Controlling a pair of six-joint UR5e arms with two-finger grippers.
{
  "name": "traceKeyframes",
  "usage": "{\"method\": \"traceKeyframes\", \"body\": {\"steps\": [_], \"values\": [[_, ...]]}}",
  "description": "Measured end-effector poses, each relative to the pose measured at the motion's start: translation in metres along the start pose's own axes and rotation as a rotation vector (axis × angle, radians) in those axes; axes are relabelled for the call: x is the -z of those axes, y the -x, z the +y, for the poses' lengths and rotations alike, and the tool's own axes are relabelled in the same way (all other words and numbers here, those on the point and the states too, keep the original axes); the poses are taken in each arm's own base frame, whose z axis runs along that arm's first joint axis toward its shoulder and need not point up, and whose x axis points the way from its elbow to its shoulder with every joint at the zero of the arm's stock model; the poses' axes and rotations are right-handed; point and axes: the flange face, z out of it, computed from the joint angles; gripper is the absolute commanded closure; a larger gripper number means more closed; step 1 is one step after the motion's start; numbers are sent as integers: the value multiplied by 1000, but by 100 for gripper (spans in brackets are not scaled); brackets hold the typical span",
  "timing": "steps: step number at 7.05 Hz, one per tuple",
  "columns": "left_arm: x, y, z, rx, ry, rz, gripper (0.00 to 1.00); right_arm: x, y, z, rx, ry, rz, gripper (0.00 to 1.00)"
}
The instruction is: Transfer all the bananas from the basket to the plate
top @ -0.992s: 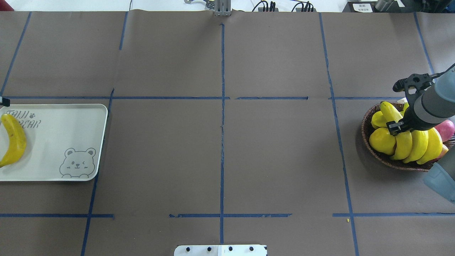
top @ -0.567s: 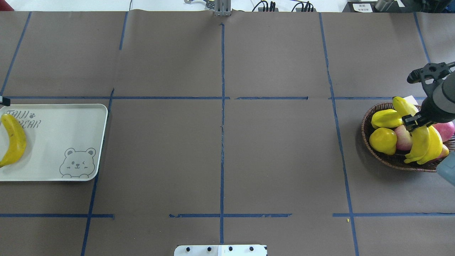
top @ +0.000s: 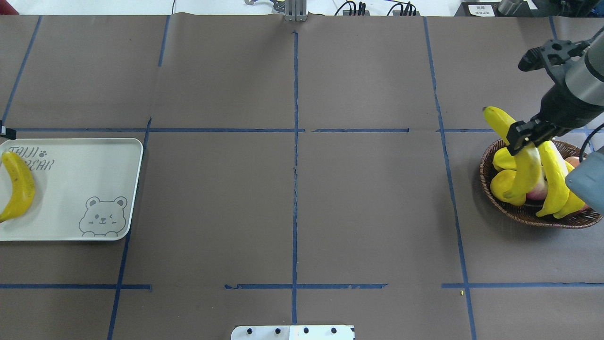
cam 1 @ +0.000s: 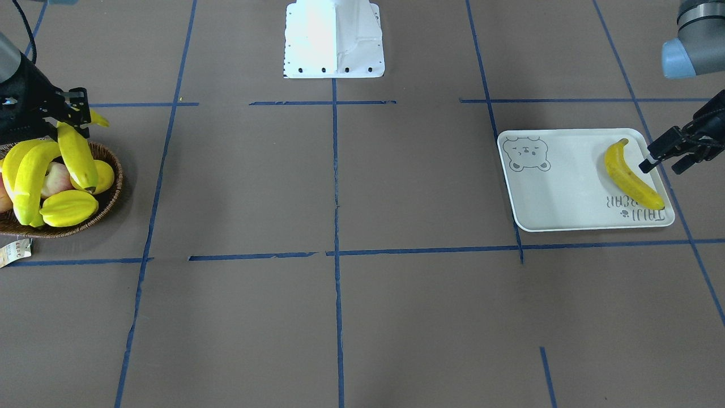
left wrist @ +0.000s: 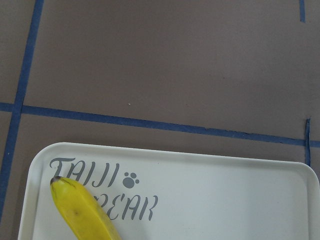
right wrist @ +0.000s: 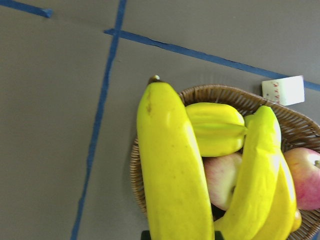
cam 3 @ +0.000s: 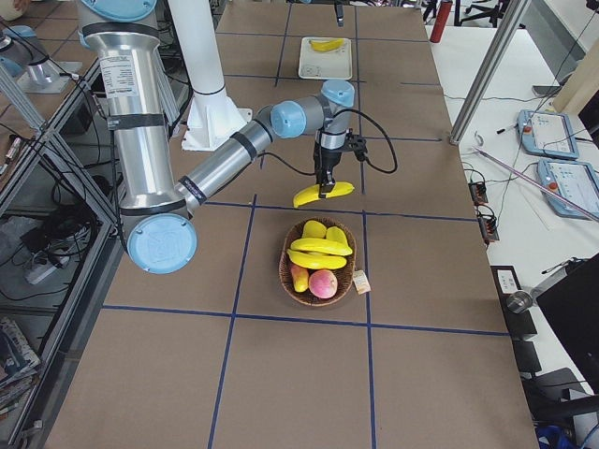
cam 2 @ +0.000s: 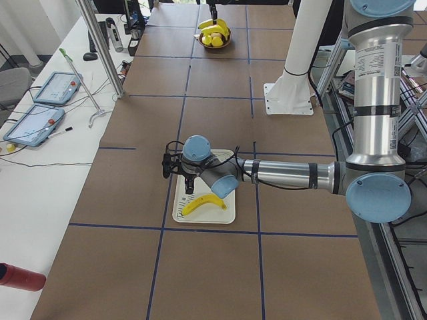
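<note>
Banana (top: 524,170) pinched in right pincer (top: 523,137), risen above basket (top: 524,216) since earlier; left pincer (cam 1: 661,163) spread.

right arm (cam 3: 225,161): extends out from its upright column, forearm sloping across the table, wrist turned so the right gripper (top: 523,137) points straight down. its fingers are closed across a banana (top: 526,170), which is carried in the air below the wrist. left arm (cam 2: 287,175): stretched out low and nearly level, with the wrist bent downward at the end. left gripper (cam 1: 660,165): fingers spread apart, nothing between them, tips aimed downward and clear of the surface.
</note>
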Motion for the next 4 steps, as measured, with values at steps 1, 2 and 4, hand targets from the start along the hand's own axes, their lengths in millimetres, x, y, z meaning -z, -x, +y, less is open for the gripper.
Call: {"method": "traceKeyframes", "body": {"steps": [1, 2, 4], "values": [[2, -20, -13, 1, -12, 23, 0, 14, 35, -13, 1, -34, -76, 98], [4, -52, -30, 31, -25, 61, 0, 16, 76, -20, -9, -69, -147, 98], [7, -133, -59, 148, -33, 152, 0, 1, 154, -21, -55, -127, -259, 99]]}}
